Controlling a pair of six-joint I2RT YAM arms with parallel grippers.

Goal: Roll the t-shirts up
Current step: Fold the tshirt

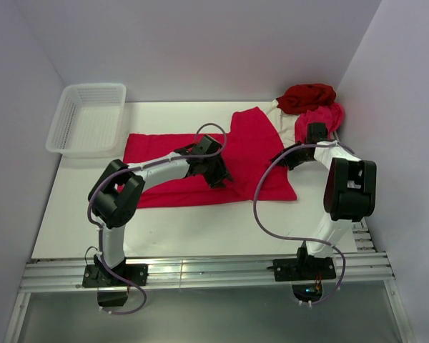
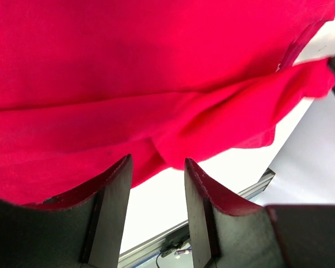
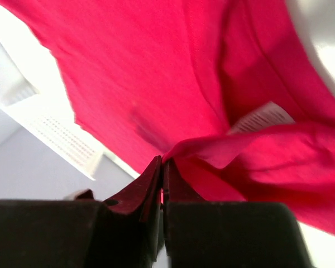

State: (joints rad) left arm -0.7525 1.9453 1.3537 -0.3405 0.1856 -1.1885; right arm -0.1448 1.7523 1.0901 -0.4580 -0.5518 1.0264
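Soft, even light fills the top view. The white walls (image 1: 200, 43) and counter (image 1: 200, 221) are bright, shadows on the red shirt (image 1: 157, 145) are faint, and everything is sharp. In the left wrist view the red is heavily saturated and the nearest cloth is soft; the left end effector (image 2: 156, 163) is dark. In the right wrist view white patches burn out, the basket (image 3: 56, 131) is washed out and blurred, and the right end effector (image 3: 163, 163) is near-black.

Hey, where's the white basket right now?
In the top view, the basket sits at the far left corner of the table, right beside the left end of the spread-out red shirt.
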